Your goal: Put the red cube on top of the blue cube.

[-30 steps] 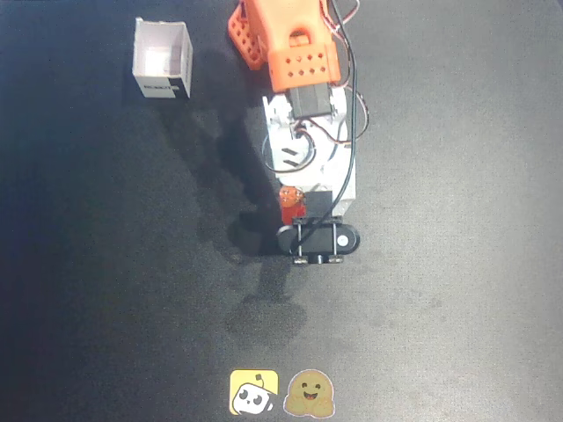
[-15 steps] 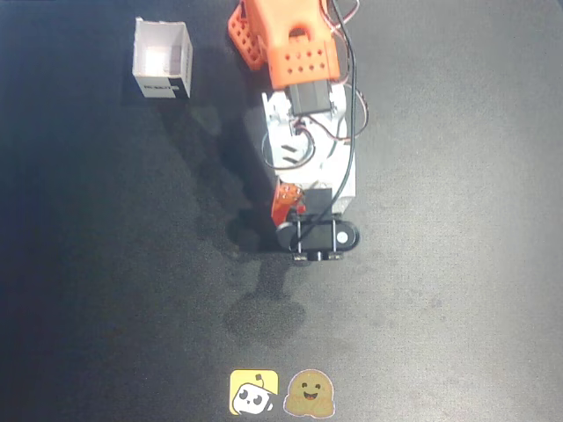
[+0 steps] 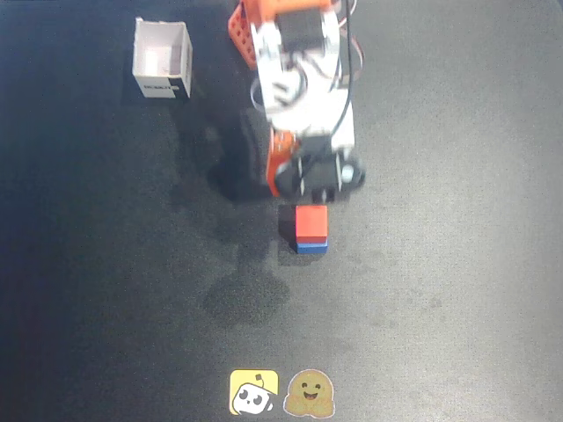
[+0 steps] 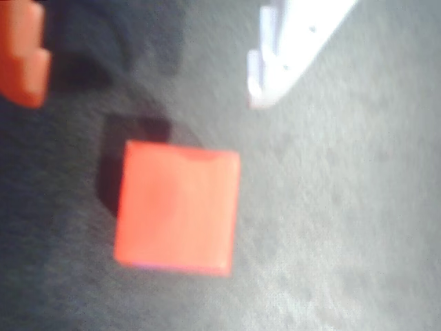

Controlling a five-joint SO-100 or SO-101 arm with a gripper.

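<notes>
My overhead view is fairly sharp but grainy. The dark table looks dim, with a paler patch to the right of the red cube. Soft shadows fall to the left of that cube, so I think the light comes from the right. My wrist view is very blurry; the red cube has fuzzy edges and a dark shadow at its upper left.

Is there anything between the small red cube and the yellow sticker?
No: in the overhead view, only bare dark table separates the red cube from the yellow sticker.
</notes>
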